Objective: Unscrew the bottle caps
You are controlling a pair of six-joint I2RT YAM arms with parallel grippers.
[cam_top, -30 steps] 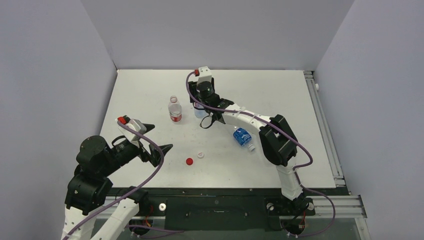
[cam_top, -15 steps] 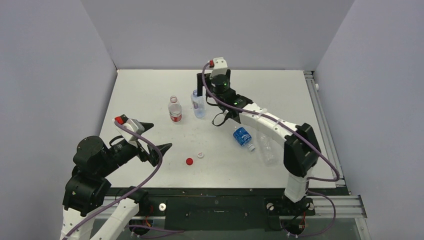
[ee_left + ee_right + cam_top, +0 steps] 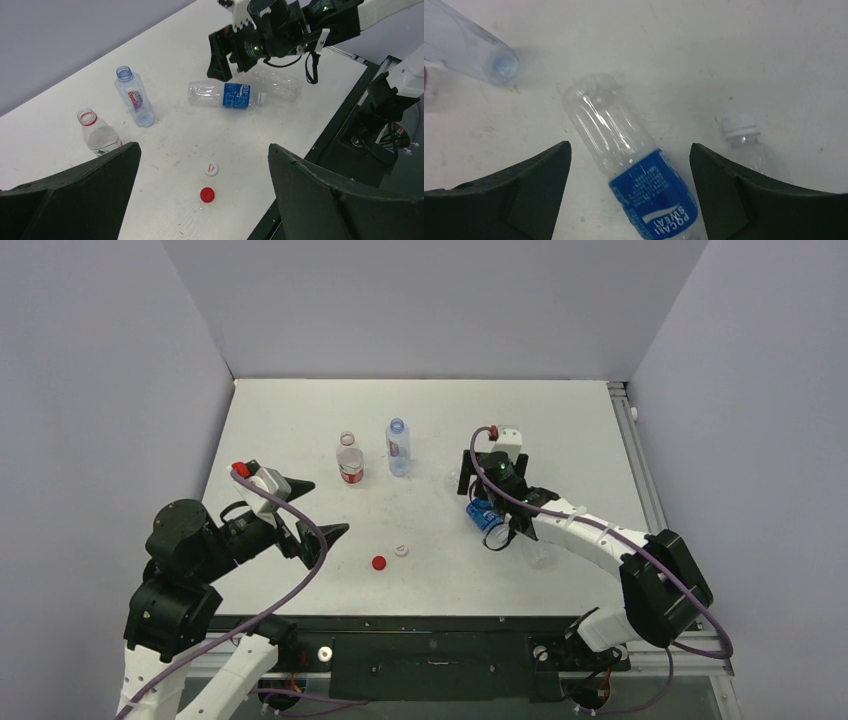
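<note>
your right gripper [image 3: 629,147] is spread wide and empty, hovering just over the blue-label bottle [image 3: 651,200], which lies on its side on the table [image 3: 560,430]. its white cap [image 3: 260,98] is still screwed on, so i'd say the step here is picking that bottle up. grab it across the body near the label, not at the rounded base where it could squirt out. leave the cap end poking free so the other arm can get at it. your left gripper [image 3: 204,146] is wide open too, holding nothing, near the front left and well apart from every bottle, so it'll have to come over.

the red cap [image 3: 207,194] and the loose white cap [image 3: 211,169] lie just beside each other near the front edge, already off.

the right wrist view cuts the blue-label bottle off at the label, so its cap never shows there; the left wrist view has it plain. the right wrist does catch a second white cap [image 3: 740,125] on the label-less bottle [image 3: 280,84], near your finger, which the top view hides under the arm. the pale-blue-label bottle [image 3: 134,97] has a blue top, but i can't tell if that's a cap or a bare ring.
</note>
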